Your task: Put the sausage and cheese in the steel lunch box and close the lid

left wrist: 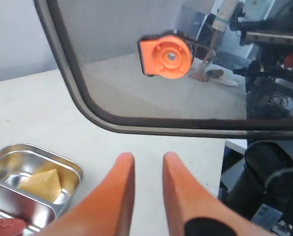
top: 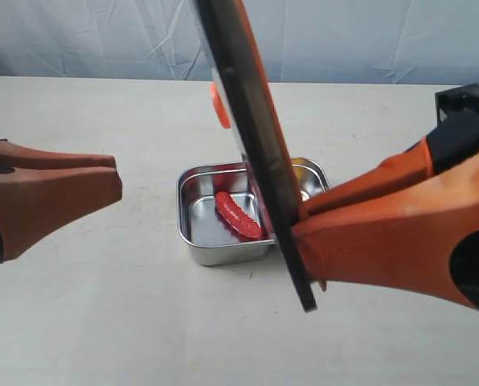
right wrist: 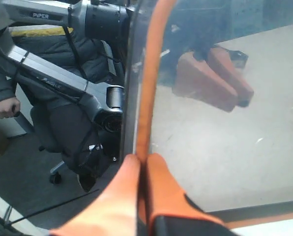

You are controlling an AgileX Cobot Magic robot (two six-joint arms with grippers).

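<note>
Since the sausage (top: 238, 215) and cheese (left wrist: 41, 184) lie in separate compartments of the steel lunch box (top: 223, 256), the right gripper (top: 297, 219) pinches the lid (top: 243, 100) by its edge, tilted steeply over the box's three o'clock side for lowering; the left gripper (top: 117, 171), slightly parted, hangs empty at nine o'clock.

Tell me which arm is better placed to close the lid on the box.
Right. The right hand grips the lid, tilted above the box; the left hand is empty, off to the side.

Tilted lid (top: 243, 104) bars right half of lunch box (top: 223, 256).
</note>
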